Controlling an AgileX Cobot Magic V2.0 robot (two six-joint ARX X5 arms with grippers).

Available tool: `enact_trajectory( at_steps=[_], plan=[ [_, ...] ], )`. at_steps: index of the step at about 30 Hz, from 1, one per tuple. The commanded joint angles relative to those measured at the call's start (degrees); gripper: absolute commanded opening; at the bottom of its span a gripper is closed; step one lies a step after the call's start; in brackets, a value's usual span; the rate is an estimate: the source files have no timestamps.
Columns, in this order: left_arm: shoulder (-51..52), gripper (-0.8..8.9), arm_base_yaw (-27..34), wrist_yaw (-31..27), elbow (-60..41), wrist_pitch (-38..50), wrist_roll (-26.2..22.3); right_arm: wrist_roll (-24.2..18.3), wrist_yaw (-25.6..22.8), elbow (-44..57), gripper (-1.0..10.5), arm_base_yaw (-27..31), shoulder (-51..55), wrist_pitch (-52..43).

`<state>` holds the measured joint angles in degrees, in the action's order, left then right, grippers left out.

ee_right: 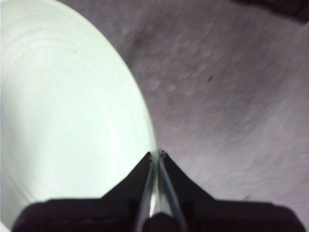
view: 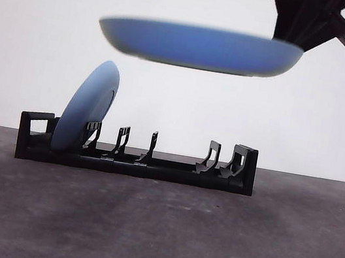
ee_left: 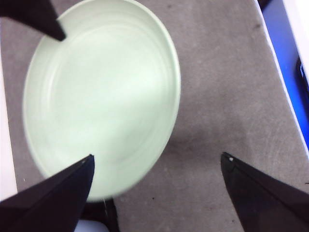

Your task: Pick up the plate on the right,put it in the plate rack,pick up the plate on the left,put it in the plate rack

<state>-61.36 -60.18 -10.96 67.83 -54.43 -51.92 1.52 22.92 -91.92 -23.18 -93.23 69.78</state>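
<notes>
A blue plate (view: 199, 46) hangs flat in the air above the plate rack (view: 172, 169). My right gripper (view: 292, 42) comes in from the upper right and is shut on the plate's right rim. In the right wrist view its fingertips (ee_right: 157, 155) pinch the edge of the plate (ee_right: 63, 116), which looks pale there. A second blue plate (view: 86, 108) stands tilted in the slot at the rack's left end. My left gripper (ee_left: 159, 162) is open and empty, above and beside the held plate (ee_left: 101, 96).
The rack's middle and right slots stand bare over the grey table (view: 155, 232). A white wall with two sockets is behind. Beyond the table's white edge strip, the left wrist view shows a blue surface (ee_left: 285, 43).
</notes>
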Motion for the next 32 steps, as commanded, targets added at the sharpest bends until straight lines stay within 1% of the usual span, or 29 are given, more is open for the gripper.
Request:
enact_trajectory(
  at_steps=[1, 2, 8, 13, 14, 17, 20, 21, 24, 26, 29, 32],
  plan=[
    [-1.88, 4.44, -1.6, -1.86, 0.15, 1.16, -1.97, -1.29, 5.88, 0.15, -0.2, 0.04, 0.26, 1.03],
    [-2.64, 4.44, -1.95, -2.56, 0.15, 1.57, -1.97, -1.4, 6.56, 0.15, -0.2, 0.0, 0.33, 1.22],
    [-4.31, 4.44, -2.01, -2.64, 0.15, 1.88, -2.34, -1.75, 6.93, 0.15, -0.2, -1.99, 0.5, 2.27],
    [-4.31, 4.25, -2.01, -3.26, 0.15, 2.05, -2.34, -1.73, 7.8, 0.15, -0.2, -1.99, 0.5, 2.23],
    [-4.31, 3.65, -2.01, -4.09, 0.15, 2.03, -2.34, -1.73, 7.82, 0.15, -0.2, -1.99, 0.5, 2.23],
    [-4.35, 1.61, -2.01, -4.07, 0.15, 1.95, -2.34, -1.73, 8.74, 0.15, -0.2, -1.99, 0.52, 2.34],
    [-4.35, 0.77, -2.01, -4.04, 0.15, 1.6, -2.32, -1.75, 9.25, 0.15, -0.2, -1.97, 0.52, 2.08],
    [-4.35, 0.56, -2.01, -4.04, 0.15, 1.44, -2.32, -1.75, 9.22, 0.15, -0.2, -1.97, 0.52, 2.01],
    [-4.35, 0.43, -2.01, -3.91, 0.15, 1.29, -2.08, -1.73, 9.22, 0.15, -0.2, -1.95, 0.52, 1.46],
    [-4.35, -0.12, -2.03, -3.23, 0.15, 1.29, -1.84, -1.7, 9.18, 0.15, -0.2, -1.92, 0.52, 1.36],
    [-4.35, -0.08, -2.03, -0.9, 0.15, 1.27, -0.83, -1.7, 8.09, 0.15, -0.2, -1.88, 0.52, 1.36],
    [-4.35, -0.08, -2.01, -0.7, 0.15, 1.27, -0.83, -1.7, 7.5, 0.15, -0.2, -1.88, 0.5, 1.25]
  ],
)
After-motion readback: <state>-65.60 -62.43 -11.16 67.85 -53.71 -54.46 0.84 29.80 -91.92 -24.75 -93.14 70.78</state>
